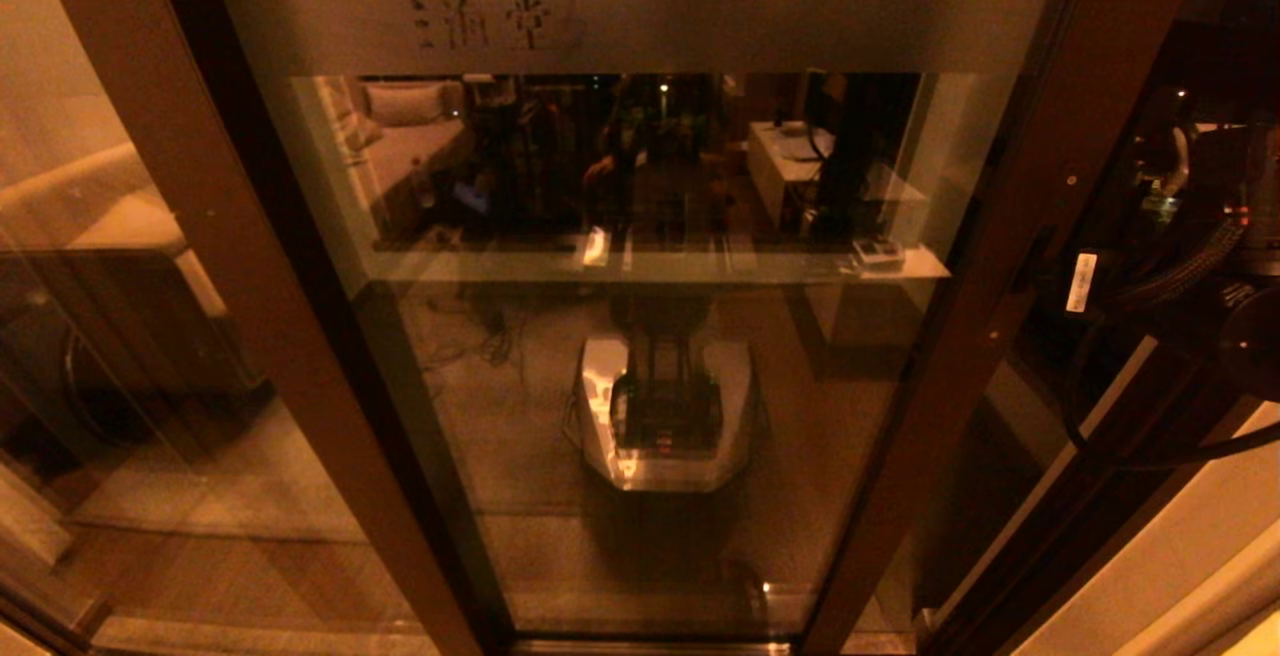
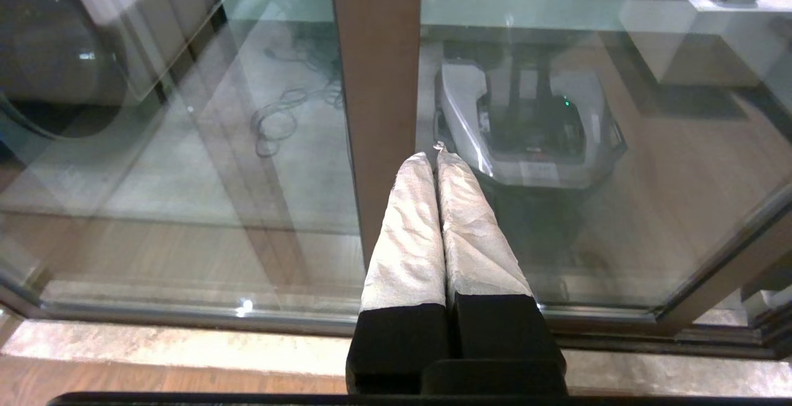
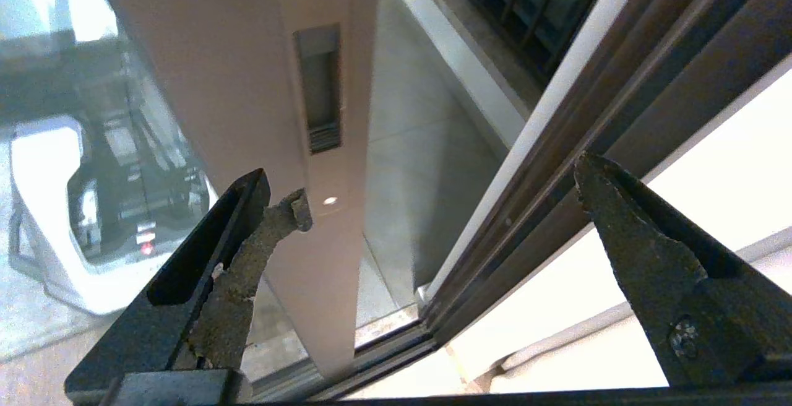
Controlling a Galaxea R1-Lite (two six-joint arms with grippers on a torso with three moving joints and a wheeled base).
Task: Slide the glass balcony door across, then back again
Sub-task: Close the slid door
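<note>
While most of the head view is filled by the glass balcony door (image 1: 640, 336), a tall clear pane in a dark brown frame with a frosted horizontal band (image 1: 640, 21) near its top bearing etched Chinese characters (image 1: 485, 21), that door stands a little way from the dark brown jamb and track (image 3: 557, 164) on the robot's right, so a strip of pale balcony floor (image 3: 408, 146) shows between them. To the robot's left of it a second brown-framed glass pane (image 1: 120, 336) overlaps its edge. The clear glass mirrors the robot's own grey wheeled base (image 1: 665, 406) and the room behind.

On the door's right-hand upright (image 1: 990, 266), seen close in the right wrist view, sits a narrow recessed pull handle (image 3: 318, 87), with a small round screw head (image 3: 330, 200) just below it.

The right claw (image 3: 439, 183) is near that upright with its two dark worn fingers (image 3: 247, 251) spread wide apart, gripping nothing; one finger is just beside the upright below the handle, and whether it touches I cannot tell.

The left claw (image 2: 436, 155) hangs low before the left-hand upright (image 2: 377, 84), its pale wrapped fingers (image 2: 405, 233) pressed together and empty.
</note>
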